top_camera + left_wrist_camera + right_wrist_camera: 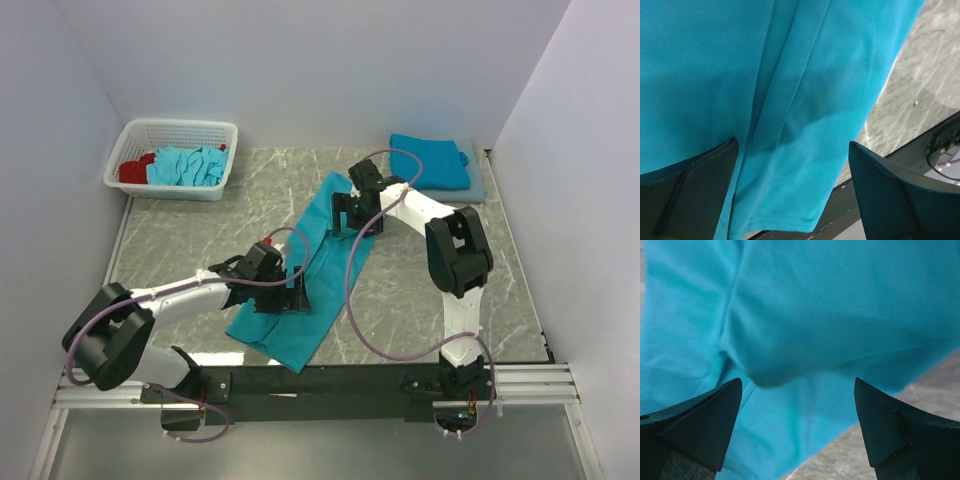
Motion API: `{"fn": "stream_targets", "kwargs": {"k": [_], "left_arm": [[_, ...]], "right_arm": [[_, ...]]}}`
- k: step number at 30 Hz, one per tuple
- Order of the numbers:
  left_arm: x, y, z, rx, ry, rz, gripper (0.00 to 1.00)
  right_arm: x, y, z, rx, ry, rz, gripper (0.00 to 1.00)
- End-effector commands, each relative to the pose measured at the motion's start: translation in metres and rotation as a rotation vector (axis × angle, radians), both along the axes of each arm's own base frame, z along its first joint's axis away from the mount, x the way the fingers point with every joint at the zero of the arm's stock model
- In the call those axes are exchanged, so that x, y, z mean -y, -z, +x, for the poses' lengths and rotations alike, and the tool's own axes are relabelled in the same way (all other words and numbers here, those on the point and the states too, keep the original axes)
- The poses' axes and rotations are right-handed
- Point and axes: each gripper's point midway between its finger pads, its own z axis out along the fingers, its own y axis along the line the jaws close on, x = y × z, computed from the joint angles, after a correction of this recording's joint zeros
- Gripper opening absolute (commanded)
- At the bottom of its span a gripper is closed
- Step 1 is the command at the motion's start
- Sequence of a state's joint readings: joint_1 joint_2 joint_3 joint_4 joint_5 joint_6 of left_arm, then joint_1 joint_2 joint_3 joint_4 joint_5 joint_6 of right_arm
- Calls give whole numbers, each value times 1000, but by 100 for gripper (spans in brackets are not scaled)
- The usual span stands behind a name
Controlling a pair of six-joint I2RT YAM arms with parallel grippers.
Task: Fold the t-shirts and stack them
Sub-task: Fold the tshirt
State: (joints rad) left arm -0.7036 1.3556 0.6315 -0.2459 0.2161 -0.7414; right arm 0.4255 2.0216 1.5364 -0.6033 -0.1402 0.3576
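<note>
A teal t-shirt (318, 262) lies folded into a long strip, running diagonally across the middle of the marble table (180, 235). My left gripper (282, 297) hovers open over its near end, the hem (785, 220) showing between the fingers. My right gripper (351, 222) hovers open over the far end, where a soft fold of cloth (790, 340) bulges. Neither holds anything. A folded teal t-shirt (430, 160) rests at the back right. More crumpled turquoise t-shirts (188, 165) sit in the basket.
The white lattice basket (176, 190) stands at the back left, with a red cloth (134, 168) in it. A grey pad (478, 185) lies under the folded shirt. White walls close in the sides and back. A black rail (330, 380) runs along the near edge.
</note>
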Motion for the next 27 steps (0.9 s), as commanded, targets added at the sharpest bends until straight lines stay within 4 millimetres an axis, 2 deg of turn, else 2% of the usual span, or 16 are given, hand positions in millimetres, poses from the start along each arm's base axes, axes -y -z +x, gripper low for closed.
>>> {"fn": "stream_targets", "kwargs": {"k": [1, 2, 5, 7, 8, 9, 13, 14, 15, 16, 20, 21, 23, 24, 26, 27], "left_arm": [[5, 15, -14, -72, 73, 26, 99], [10, 17, -15, -83, 83, 12, 100], [33, 16, -19, -128, 115, -84, 99], [40, 16, -19, -134, 125, -97, 99], [46, 12, -15, -128, 126, -112, 99], [50, 14, -13, -136, 125, -114, 99], [78, -3, -2, -130, 163, -218, 99], [84, -10, 4, -113, 167, -229, 100], [85, -10, 9, -106, 165, -219, 99], [85, -9, 11, -102, 161, -201, 100], [84, -19, 22, -54, 143, -165, 100], [84, -26, 24, -36, 140, -178, 100], [85, -33, 23, -18, 142, -181, 100], [83, -40, 24, 2, 138, -180, 99], [82, -47, 22, 17, 140, -185, 99], [80, -56, 21, 36, 138, -191, 99]], "right_arm": [[-5, 4, 17, 17, 4, -4, 99], [-9, 1, 25, 26, 0, 4, 99], [-11, 24, 39, -20, 0, 6, 99], [-13, 29, 50, -13, -11, 10, 99], [-20, 23, 63, 21, -36, 43, 99], [-22, 37, 67, -4, -44, 46, 99], [-40, 37, 100, 11, -84, 84, 99], [-47, 17, 118, 72, -95, 109, 99], [-49, 25, 120, 59, -99, 107, 99], [-52, 22, 125, 74, -104, 115, 99], [-53, -9, 137, 157, -101, 144, 99], [-52, -32, 141, 209, -99, 150, 99], [-49, -47, 135, 231, -109, 147, 99], [-47, -76, 133, 278, -110, 161, 99], [-43, -87, 121, 283, -115, 153, 99], [-38, -114, 115, 324, -109, 156, 99]]}}
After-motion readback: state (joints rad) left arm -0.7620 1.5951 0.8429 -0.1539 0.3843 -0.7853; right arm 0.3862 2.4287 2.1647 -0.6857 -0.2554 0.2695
